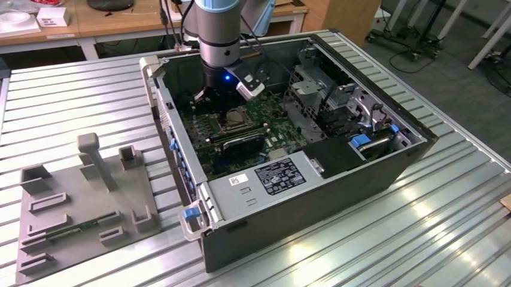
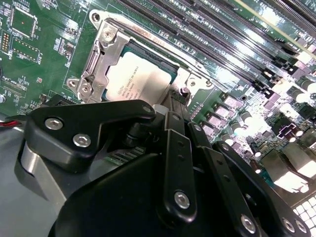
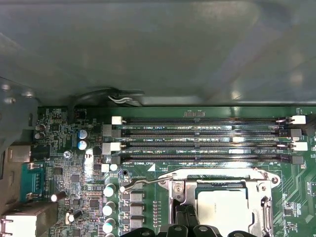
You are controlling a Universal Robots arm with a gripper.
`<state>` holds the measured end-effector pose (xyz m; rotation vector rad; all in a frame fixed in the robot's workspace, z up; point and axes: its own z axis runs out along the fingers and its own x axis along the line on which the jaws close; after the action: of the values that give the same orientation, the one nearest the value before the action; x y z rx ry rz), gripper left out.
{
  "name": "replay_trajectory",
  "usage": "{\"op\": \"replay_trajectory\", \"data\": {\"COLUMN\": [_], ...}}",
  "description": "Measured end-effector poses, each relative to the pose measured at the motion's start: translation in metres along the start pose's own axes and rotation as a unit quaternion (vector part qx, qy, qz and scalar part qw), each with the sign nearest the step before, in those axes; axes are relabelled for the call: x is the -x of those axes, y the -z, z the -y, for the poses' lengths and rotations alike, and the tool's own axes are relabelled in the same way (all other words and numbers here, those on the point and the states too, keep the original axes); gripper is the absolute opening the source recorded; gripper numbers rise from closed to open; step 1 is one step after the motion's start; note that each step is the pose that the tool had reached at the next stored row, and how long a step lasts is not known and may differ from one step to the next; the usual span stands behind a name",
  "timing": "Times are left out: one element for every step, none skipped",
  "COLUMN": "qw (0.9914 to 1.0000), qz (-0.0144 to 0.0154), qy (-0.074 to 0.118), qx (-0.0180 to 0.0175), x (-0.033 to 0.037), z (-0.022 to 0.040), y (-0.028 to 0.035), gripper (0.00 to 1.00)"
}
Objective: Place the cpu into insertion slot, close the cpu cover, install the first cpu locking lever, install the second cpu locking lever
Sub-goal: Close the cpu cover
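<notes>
- In the exterior view, the arm (image 1: pixel 217 36) is reaching down into an open computer case (image 1: pixel 319 197) that is lying on the slatted metal tabletop (image 1: pixel 80 101), right over the insertion slot (image 1: pixel 234 121).
- A grey fixture plate (image 1: pixel 80 203) is sitting on the tabletop toward the exterior view's left, close beside the case.
- In the second wrist view, the gripper (image 2: pixel 174 101) is hovering at the socket's edge, its fingers drawn close together and gripping nothing visible.
- The cpu (image 2: pixel 138 79) is lying flat inside the socket, with the cpu cover (image 2: pixel 97 61) framing it.
- In the first wrist view, a wire locking lever (image 3: pixel 143 182) is running along the socket's side, just beside the long memory slots (image 3: pixel 197 143).
</notes>
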<state>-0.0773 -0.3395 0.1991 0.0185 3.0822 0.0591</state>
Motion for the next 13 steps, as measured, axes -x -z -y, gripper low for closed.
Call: {"op": "replay_trajectory", "data": {"qw": [1.00000, 1.00000, 1.00000, 1.00000, 1.00000, 1.00000, 1.00000, 1.00000, 1.00000, 1.00000, 1.00000, 1.00000, 1.00000], "qz": [0.0000, 0.0001, 0.0001, 0.0001, 0.0000, 0.0000, 0.0000, 0.0000, 0.0000, 0.0000, 0.0001, 0.0001, 0.0001], "qy": [0.000, 0.000, 0.000, 0.000, 0.000, 0.000, 0.000, 0.000, 0.000, 0.000, 0.000, 0.000, 0.000], "qx": [0.0000, 0.0001, 0.0001, 0.0001, 0.0001, 0.0000, -0.0001, -0.0001, -0.0001, 0.0000, 0.0000, 0.0001, 0.0001], "x": [0.0000, 0.0000, 0.0000, 0.0000, 0.0000, -0.0001, -0.0002, -0.0002, -0.0002, -0.0002, -0.0001, -0.0001, -0.0001], "z": [0.0000, 0.0000, 0.0000, 0.0000, 0.0000, 0.0000, 0.0001, 0.0001, 0.0001, 0.0000, 0.0000, 0.0000, 0.0000], "y": [-0.0001, -0.0001, -0.0002, -0.0002, -0.0002, -0.0005, -0.0009, -0.0010, -0.0010, -0.0011, -0.0012, -0.0013, -0.0013], "gripper": [0.11, 0.11, 0.11, 0.11, 0.11, 0.11, 0.11, 0.11, 0.11, 0.11, 0.11, 0.11, 0.11]}}
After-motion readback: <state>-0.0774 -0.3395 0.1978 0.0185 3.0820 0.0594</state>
